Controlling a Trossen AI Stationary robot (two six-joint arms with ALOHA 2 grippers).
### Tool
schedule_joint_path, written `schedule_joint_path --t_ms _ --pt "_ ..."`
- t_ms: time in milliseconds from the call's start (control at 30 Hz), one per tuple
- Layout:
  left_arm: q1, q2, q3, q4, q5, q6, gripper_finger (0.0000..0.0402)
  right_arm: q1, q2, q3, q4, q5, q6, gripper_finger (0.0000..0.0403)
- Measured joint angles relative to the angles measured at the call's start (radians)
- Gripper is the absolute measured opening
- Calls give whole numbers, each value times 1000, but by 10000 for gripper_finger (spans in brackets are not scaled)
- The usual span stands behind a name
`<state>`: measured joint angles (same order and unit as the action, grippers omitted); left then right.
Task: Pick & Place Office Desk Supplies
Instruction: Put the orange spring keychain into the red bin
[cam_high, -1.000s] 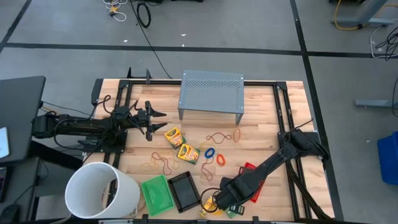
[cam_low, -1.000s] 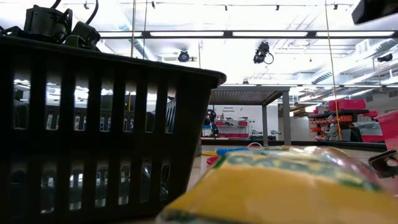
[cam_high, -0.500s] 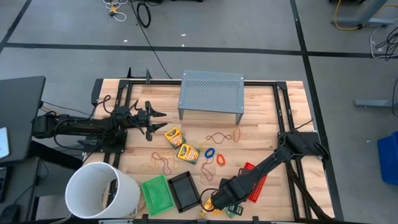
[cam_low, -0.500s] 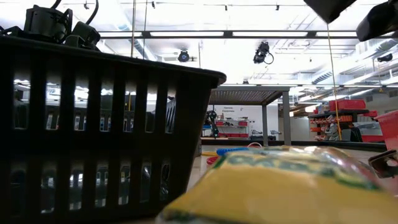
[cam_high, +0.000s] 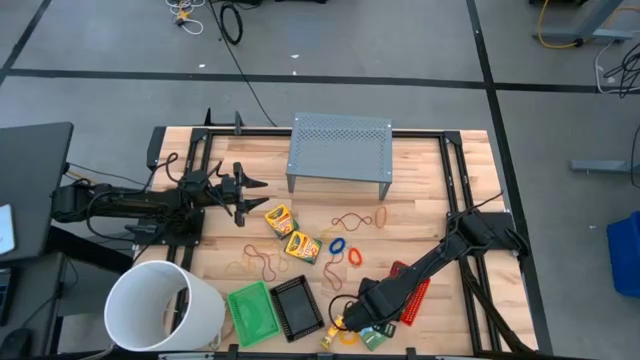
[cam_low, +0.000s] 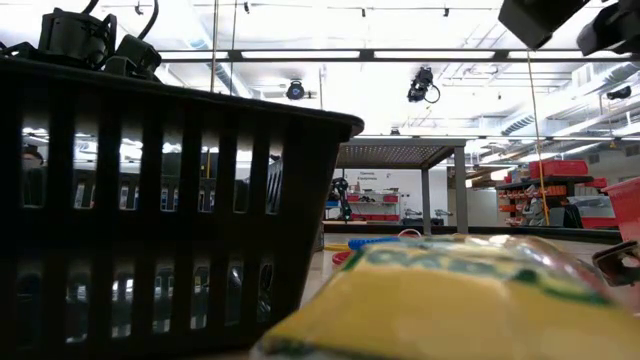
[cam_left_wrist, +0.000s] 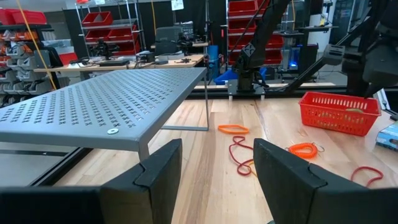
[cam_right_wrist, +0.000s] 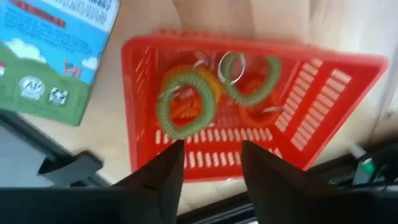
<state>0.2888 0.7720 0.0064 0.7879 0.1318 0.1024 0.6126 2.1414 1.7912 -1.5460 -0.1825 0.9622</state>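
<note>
Right gripper (cam_high: 350, 322) sits at the near edge of the table, between the black tray (cam_high: 296, 307) and the red tray (cam_high: 408, 296); its fingers (cam_right_wrist: 158, 180) stand apart with nothing between them. Its wrist camera looks down into a red tray (cam_right_wrist: 323, 99) holding green coiled rings (cam_right_wrist: 185, 112) and orange ones. A blue-and-green carton (cam_right_wrist: 53, 46) lies just beside that tray. Left gripper (cam_high: 245, 187) waits at the left side, jaws apart and empty, facing the grey perforated stand (cam_high: 340, 147). Two crayon boxes (cam_high: 291, 231) lie mid-table, rubber bands (cam_high: 262, 264) near them. Green tray (cam_high: 252, 312) stands beside the white bucket (cam_high: 160, 305)
</note>
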Motion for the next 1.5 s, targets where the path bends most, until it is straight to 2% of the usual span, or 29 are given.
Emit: schedule_joint_path --t_ms 133,333,567,700,867,1100,1333,1500 --pt "0 0 0 0 0 0 204 -17 0 0 12 71 -61 188" --pt "0 0 0 1 0 0 204 -57 0 0 121 307 -248 181" --pt "0 0 0 1 0 2 204 -157 0 1 238 373 -485 172" --pt "0 0 0 0 0 3 204 -207 0 1 242 363 -592 172" --pt "0 0 0 -2 0 15 204 -261 -3 -8 264 298 -687 172" --pt "0 0 0 -9 3 16 204 -315 -10 -177 438 123 -758 172" --pt "0 0 0 -8 3 18 204 -327 -18 -288 515 108 -768 172" --pt "0 0 0 -8 1 18 204 -324 -20 -304 541 114 -768 168"
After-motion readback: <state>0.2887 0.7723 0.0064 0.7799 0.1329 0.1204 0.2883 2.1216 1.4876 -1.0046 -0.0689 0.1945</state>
